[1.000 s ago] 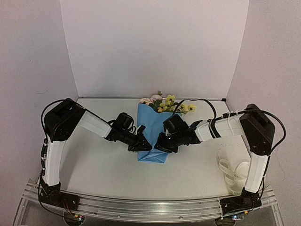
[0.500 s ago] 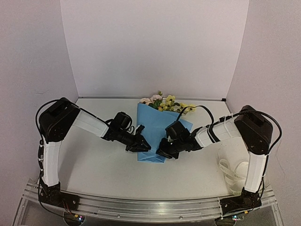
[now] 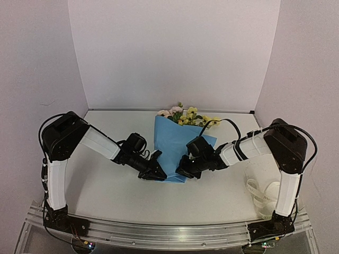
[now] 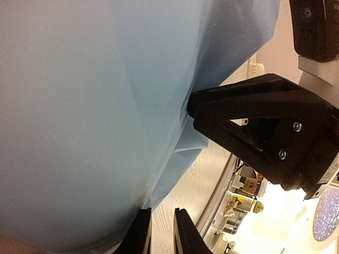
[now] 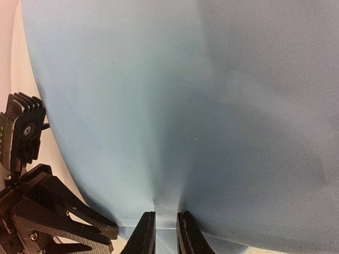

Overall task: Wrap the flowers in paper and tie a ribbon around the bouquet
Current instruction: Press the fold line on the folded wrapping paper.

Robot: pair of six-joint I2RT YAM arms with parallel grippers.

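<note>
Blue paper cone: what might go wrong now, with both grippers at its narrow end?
The right gripper pinches only a thin fold of the bright blue paper cone; a pull might tear it.
The cream-white ribbon lies apart near the right arm's base, so the untied cone could spring open and spill its pink and yellow blossoms.

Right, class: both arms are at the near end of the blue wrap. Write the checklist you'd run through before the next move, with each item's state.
1. Paper wrapped round the flowers: ok, blossoms show at the far end.
2. Right gripper holds the paper: ok, a fold runs between its nearly closed jaws.
3. Left gripper holds the paper: cannot tell; bare table shows between its jaws.
4. Ribbon tied: not ok; it lies loose at the table's near right corner.
5. Grippers apart: ok.
</note>
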